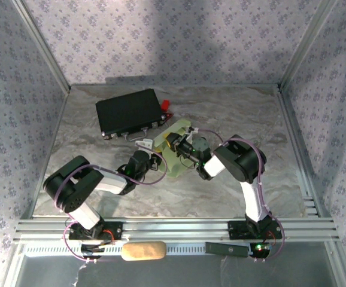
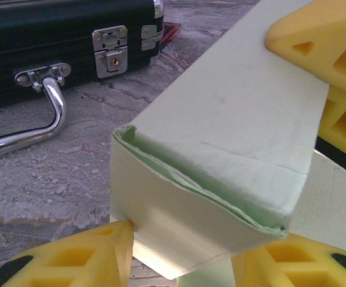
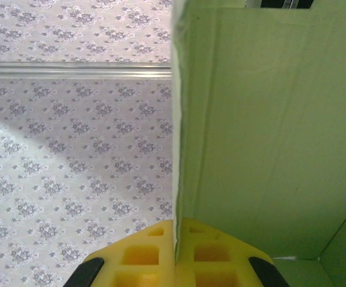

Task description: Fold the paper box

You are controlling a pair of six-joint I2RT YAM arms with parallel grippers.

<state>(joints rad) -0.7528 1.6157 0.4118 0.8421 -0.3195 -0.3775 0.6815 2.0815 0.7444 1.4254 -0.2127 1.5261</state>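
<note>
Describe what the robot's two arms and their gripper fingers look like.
The left arm and right arm have chunky black joints, white links and thin purple cables looping alongside. Their fingers are bright yellow plastic with recessed pockets and black patches.

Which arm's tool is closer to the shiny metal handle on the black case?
Left, it seems. The left tool straddles one end of the paper box, just beside the handle. The right tool pinches the box on the side away from it.
</note>
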